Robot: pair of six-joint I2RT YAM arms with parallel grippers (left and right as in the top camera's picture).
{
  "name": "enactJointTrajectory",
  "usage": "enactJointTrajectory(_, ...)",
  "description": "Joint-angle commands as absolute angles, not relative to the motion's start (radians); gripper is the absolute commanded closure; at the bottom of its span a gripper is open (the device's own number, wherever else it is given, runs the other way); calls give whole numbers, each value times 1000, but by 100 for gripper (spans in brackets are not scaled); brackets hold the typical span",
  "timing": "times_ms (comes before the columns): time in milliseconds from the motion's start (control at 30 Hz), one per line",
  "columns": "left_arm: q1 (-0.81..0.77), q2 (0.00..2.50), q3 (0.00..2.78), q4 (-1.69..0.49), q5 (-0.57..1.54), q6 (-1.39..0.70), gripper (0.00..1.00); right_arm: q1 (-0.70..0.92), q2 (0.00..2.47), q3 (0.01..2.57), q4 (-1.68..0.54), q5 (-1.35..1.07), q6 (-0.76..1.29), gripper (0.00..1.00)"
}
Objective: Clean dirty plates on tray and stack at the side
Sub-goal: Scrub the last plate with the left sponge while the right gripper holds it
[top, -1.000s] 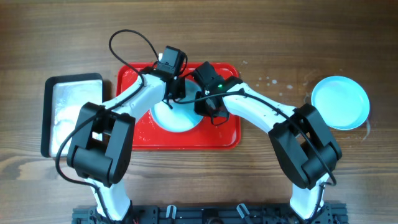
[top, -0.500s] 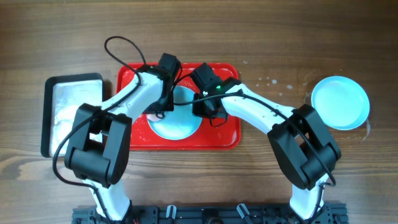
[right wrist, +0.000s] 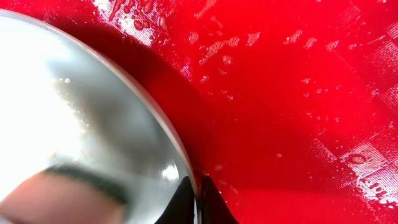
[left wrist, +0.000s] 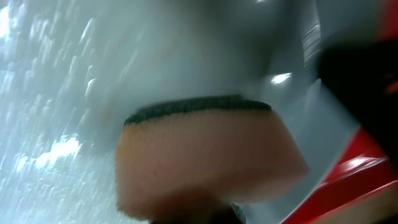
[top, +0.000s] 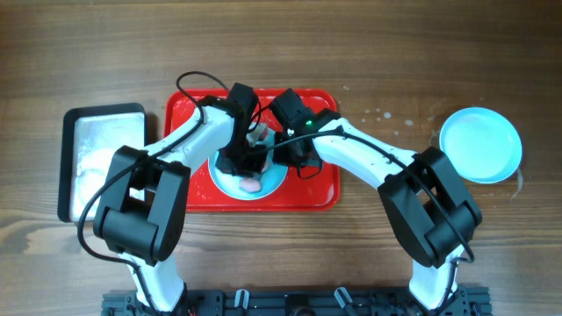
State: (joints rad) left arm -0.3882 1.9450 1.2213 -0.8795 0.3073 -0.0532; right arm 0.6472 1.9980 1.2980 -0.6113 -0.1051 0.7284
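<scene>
plate (top: 270, 183) on tray (top: 321, 190) — right claw (right wrist: 198, 202) pinches its rim, left claw (top: 243, 163) grips sponge (left wrist: 205, 155).

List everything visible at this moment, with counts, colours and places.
plate on tray: one, pale turquoise-white, middle of the red tray
side plate: one visible, same colour, on the table at far right
red tray: one, bright red, foam-flecked, table centre
sponge: one, pinkish-orange with a dark scrub layer, on the tray's plate
metal tray: one, silver with black rim, left of the red tray
table: brown wood
left gripper: black, holding the sponge
right gripper: black, pinched on that plate's rim
</scene>
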Motion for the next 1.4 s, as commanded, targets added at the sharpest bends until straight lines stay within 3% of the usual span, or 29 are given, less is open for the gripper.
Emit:
enactJointTrajectory(0, -411, 1992, 1202, -705, 400, -48, 96, 642, 2025, 1294, -610, -80, 733, 96)
enactJointTrajectory(100, -411, 1992, 1202, -561, 374, -73, 96, 642, 2025, 1294, -611, -80, 733, 96)
enactJointTrajectory(267, -411, 1992, 1202, -490, 48, -270, 96, 642, 2025, 1294, -613, -80, 733, 96)
enactJointTrajectory(400, -410, 1992, 1202, -575, -257, -398, 96, 642, 2025, 1294, -611, -80, 732, 96)
enactJointTrajectory(633, -410, 1992, 1202, -788, -395, -412, 96, 642, 2025, 1294, -610, -80, 733, 96)
enactJointTrajectory(767, -410, 1992, 1202, -905, -342, -426, 96, 642, 2025, 1294, -610, -80, 733, 96)
enactJointTrajectory(900, -410, 1992, 1202, -954, -120, -321, 96, 642, 2025, 1294, -610, -80, 733, 96)
enactJointTrajectory(1133, -411, 1992, 1202, -776, 365, -108, 96, 642, 2025, 1294, -610, -80, 733, 96)
enactJointTrajectory(1367, -410, 1992, 1202, -616, 389, -113, 96, 642, 2025, 1294, -611, -80, 732, 96)
